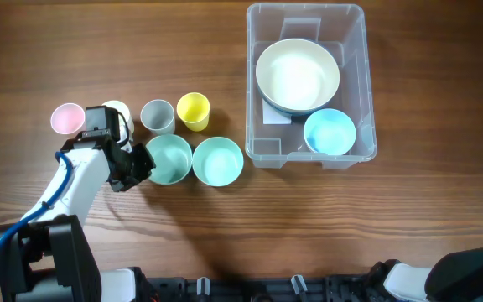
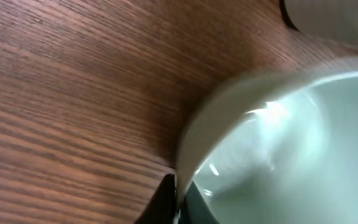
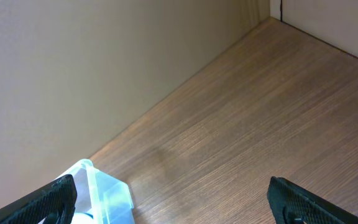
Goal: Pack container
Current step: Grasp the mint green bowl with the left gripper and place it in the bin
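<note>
- The left hand (image 1: 139,164) is at the left rim of the mint bowl (image 1: 169,158), in the left half of the table (image 1: 392,218).
- In the left wrist view its two dark fingers (image 2: 164,200) sit on either side of the rim with no gap showing, so it appears to be clenched on the mint bowl; the picture is blurred.
- Touching that bowl on the right is a turquoise bowl (image 1: 217,161).
- Behind them, toward the far edge, is a row of a pink cup (image 1: 67,118), a white cup (image 1: 121,109) partly hidden by the arm, a grey cup (image 1: 157,115) and a yellow cup (image 1: 193,111).
- The container (image 1: 251,92) stands right of centre, near the far edge. It holds a large white bowl (image 1: 298,75) and a light blue bowl (image 1: 329,132).
- The right hand (image 3: 173,202) is spread wide, empty and off to the side.
- Judgement: two items are packed and six are left outside, so the task is in its early part.
</note>
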Controlling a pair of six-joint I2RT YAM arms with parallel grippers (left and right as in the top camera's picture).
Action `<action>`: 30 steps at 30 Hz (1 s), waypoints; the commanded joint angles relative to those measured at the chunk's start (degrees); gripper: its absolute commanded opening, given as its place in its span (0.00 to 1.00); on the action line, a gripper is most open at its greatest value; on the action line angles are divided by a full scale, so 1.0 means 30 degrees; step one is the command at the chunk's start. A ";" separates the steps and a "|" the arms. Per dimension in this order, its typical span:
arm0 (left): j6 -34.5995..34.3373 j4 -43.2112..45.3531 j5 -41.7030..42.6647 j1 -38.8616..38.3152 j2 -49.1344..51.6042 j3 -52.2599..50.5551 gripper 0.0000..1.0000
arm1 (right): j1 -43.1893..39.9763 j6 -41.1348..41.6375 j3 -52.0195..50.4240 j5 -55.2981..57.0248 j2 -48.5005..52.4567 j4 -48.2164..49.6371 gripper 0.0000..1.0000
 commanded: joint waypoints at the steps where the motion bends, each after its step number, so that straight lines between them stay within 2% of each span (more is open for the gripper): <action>1: 0.0109 -0.0678 -0.0087 0.0131 -0.0459 0.0022 0.04 | 0.0007 0.0022 0.0124 0.0138 0.0160 0.0080 1.00; 6: 0.0073 -0.4670 -0.0095 0.0124 -0.1938 0.1974 0.04 | 0.0007 0.0029 0.0124 0.0138 0.0160 0.0073 1.00; 10: 0.0131 -0.7992 -0.0022 0.0073 -0.3541 0.4874 0.04 | 0.0007 0.0029 0.0124 0.0138 0.0160 0.0073 1.00; 12: 0.0175 -0.8131 0.0554 -0.0357 -0.4466 0.6805 0.04 | 0.0007 0.0029 0.0124 0.0138 0.0160 0.0073 1.00; 14: 0.1078 -0.7031 0.1399 -0.1173 -0.4889 0.8182 0.04 | 0.0007 0.0029 0.0124 0.0138 0.0160 0.0073 1.00; 18: 0.1661 -0.0736 0.2302 -0.4583 -0.4539 0.9129 0.04 | 0.0007 0.0029 0.0124 0.0138 0.0160 0.0073 1.00; 24: 0.1821 0.6645 0.2331 -1.0382 -0.0197 0.9158 0.04 | 0.0007 0.0022 0.0124 0.0138 0.0160 0.0073 1.00; 30: 0.2157 0.9304 0.2426 -1.4134 0.4226 0.9289 0.04 | 0.0007 0.0022 0.0124 0.0138 0.0160 0.0080 1.00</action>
